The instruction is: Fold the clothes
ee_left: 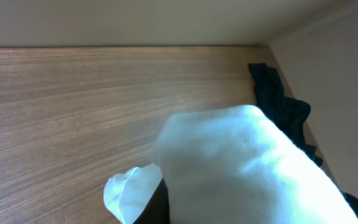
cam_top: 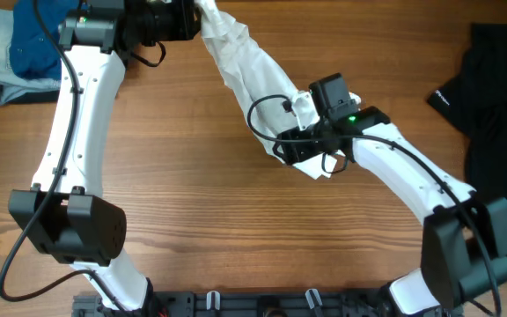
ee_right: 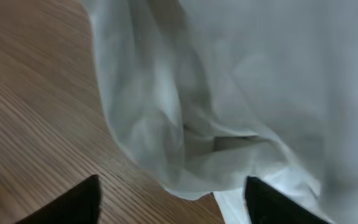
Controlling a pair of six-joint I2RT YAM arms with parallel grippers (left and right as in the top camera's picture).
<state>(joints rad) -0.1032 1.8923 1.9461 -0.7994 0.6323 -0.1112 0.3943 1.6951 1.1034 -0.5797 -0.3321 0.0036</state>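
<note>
The wooden table (cam_top: 236, 229) fills the overhead view, and both arms rise from their bases at the bottom edge. The left arm (cam_top: 82, 132) runs up the left side and bends right along the top edge. The right arm (cam_top: 412, 172) angles from the lower right towards the centre.

Between them the white garment (cam_top: 245, 57) hangs as a twisted band from top centre down to mid-frame. It looks lifted at one end so that its bulk drops free and a second corner can be found. The black garment (cam_top: 491, 97) lies heaped at the right edge and the blue clothes (cam_top: 20, 48) at the upper left, probably set aside to wait their turn.

The left gripper (cam_top: 194, 16) is clenched on the band's upper end. The right gripper (ee_right: 174, 200) is released, with its fingertips (ee_right: 86, 200) spread on either side of the cloth's lower fold and not pinching it.
</note>
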